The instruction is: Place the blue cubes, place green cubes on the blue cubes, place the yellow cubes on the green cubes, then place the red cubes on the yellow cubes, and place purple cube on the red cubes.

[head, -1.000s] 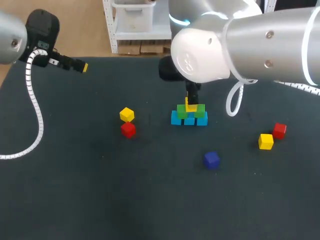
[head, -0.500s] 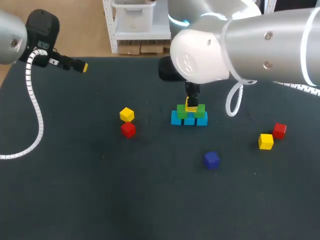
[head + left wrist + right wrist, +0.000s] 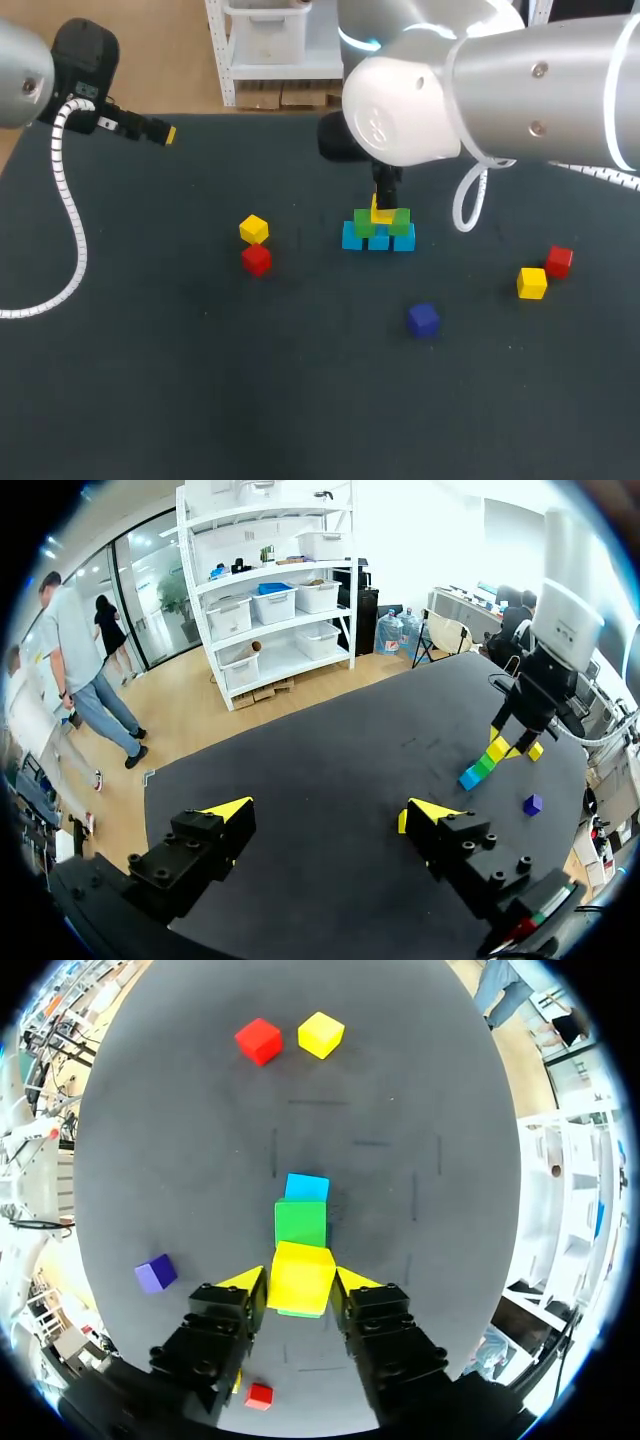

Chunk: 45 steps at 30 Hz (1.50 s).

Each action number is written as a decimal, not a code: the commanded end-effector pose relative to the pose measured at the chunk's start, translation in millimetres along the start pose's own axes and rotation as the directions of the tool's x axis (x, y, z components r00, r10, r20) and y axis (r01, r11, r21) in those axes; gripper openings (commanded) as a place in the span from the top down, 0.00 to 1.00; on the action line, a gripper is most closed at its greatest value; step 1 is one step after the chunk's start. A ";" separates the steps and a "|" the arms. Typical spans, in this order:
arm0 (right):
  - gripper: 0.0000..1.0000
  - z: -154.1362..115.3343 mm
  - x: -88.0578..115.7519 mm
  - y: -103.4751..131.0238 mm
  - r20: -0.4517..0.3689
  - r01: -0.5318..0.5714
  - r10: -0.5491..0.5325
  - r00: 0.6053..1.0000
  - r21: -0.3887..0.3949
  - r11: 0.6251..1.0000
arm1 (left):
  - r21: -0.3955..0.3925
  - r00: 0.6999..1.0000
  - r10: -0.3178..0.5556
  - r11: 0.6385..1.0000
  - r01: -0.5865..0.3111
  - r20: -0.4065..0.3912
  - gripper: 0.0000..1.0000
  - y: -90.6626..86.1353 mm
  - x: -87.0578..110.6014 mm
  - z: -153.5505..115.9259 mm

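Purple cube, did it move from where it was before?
No. The purple cube stays in the same spot, just as far from the blue cubes as before.

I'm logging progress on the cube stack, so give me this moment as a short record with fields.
base: three blue cubes in a row
second layer: two green cubes on them
right gripper: shut on held yellow cube, over the green cubes
left gripper: open, empty
loose on left side: yellow cube, red cube
loose on right side: second yellow cube, second red cube
loose alone: purple cube
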State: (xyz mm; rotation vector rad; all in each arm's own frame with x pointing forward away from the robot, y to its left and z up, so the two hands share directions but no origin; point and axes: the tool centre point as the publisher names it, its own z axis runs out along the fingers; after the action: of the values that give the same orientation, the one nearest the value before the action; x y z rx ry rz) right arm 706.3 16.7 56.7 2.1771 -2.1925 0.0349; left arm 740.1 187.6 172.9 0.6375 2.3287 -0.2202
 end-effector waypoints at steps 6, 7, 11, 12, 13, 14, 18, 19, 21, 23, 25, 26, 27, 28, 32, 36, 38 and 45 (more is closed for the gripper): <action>0.71 -0.6 0.4 1.4 0.005 0.006 -0.006 1.000 -0.002 1.000 | 0.008 1.000 0.002 1.000 -0.002 0.003 0.00 1.6 0.7 0.0; 0.74 -0.6 0.4 1.7 0.005 0.006 -0.006 1.000 -0.002 1.000 | 0.008 1.000 0.002 1.000 -0.002 0.003 0.00 1.6 0.7 0.0; 0.74 0.3 0.7 2.8 0.004 0.009 -0.009 1.000 -0.002 1.000 | 0.008 1.000 0.002 1.000 -0.002 0.003 0.00 1.6 0.7 0.0; 0.71 0.3 0.7 2.8 0.003 0.008 -0.008 1.000 -0.002 1.000 | 0.008 1.000 0.002 1.000 -0.002 0.003 0.00 1.6 0.7 0.0; 0.68 0.6 0.9 3.0 0.003 0.007 -0.007 1.000 -0.003 1.000 | 0.008 1.000 0.002 1.000 -0.002 0.003 0.00 1.6 0.7 0.0; 0.67 0.7 0.9 3.0 0.002 0.008 -0.008 1.000 -0.003 1.000 | 0.008 1.000 0.002 1.000 -0.002 0.003 0.00 1.6 0.7 0.0; 0.65 0.8 1.0 3.3 0.002 0.011 -0.011 1.000 -0.003 1.000 | 0.008 1.000 0.002 1.000 -0.002 0.003 0.00 1.6 0.7 0.0; 0.64 0.8 1.1 3.3 0.003 0.010 -0.010 1.000 -0.002 1.000 | 0.008 1.000 0.002 1.000 -0.002 0.003 0.00 1.6 0.7 0.0; 0.55 0.9 1.1 3.3 0.004 0.010 -0.010 1.000 -0.001 1.000 | 0.008 1.000 0.002 1.000 -0.002 0.003 0.00 1.6 0.7 0.0; 0.52 0.6 0.7 3.4 0.010 0.011 -0.011 1.000 -0.002 1.000 | 0.008 1.000 0.002 1.000 -0.002 0.003 0.00 1.6 0.7 0.0; 0.27 0.3 0.5 3.7 0.009 0.012 -0.012 1.000 -0.001 1.000 | 0.008 1.000 0.002 1.000 -0.002 0.003 0.00 1.6 0.7 0.0; 0.00 0.1 0.4 3.8 0.010 0.011 -0.011 1.000 0.001 1.000 | 0.008 1.000 0.002 1.000 -0.002 0.003 0.00 1.6 0.7 0.0; 0.00 -0.4 0.3 3.8 0.012 0.009 -0.009 1.000 0.001 1.000 | 0.008 1.000 0.002 1.000 -0.002 0.003 0.00 1.6 0.7 0.0; 0.00 -1.2 0.6 3.9 0.015 0.007 -0.007 1.000 0.001 1.000 | 0.008 1.000 0.002 1.000 -0.002 0.003 0.00 1.6 0.7 0.0; 0.00 -7.7 7.4 3.3 0.030 -0.022 0.021 0.999 0.014 1.000 | 0.008 1.000 0.002 1.000 -0.002 0.003 0.00 1.6 0.7 0.0; 0.00 -16.0 23.8 4.4 0.057 -0.074 0.073 0.996 0.025 0.997 | 0.008 1.000 0.002 1.000 -0.002 0.003 0.00 1.6 0.7 0.0; 0.00 -18.1 36.4 6.7 0.066 -0.107 0.104 0.992 0.036 0.994 | 0.008 1.000 0.002 1.000 -0.002 0.003 0.00 1.6 0.7 0.0; 0.00 -20.0 76.9 20.8 0.169 -0.180 0.175 0.970 0.017 0.983 | 0.008 1.000 0.002 1.000 -0.002 0.003 0.00 1.6 0.7 0.0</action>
State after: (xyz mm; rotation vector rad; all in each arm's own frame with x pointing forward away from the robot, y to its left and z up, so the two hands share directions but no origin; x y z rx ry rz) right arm 703.4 -29.6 78.3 1.9986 -2.4104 -0.0396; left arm 740.1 187.5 172.9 0.6375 2.3287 -0.2202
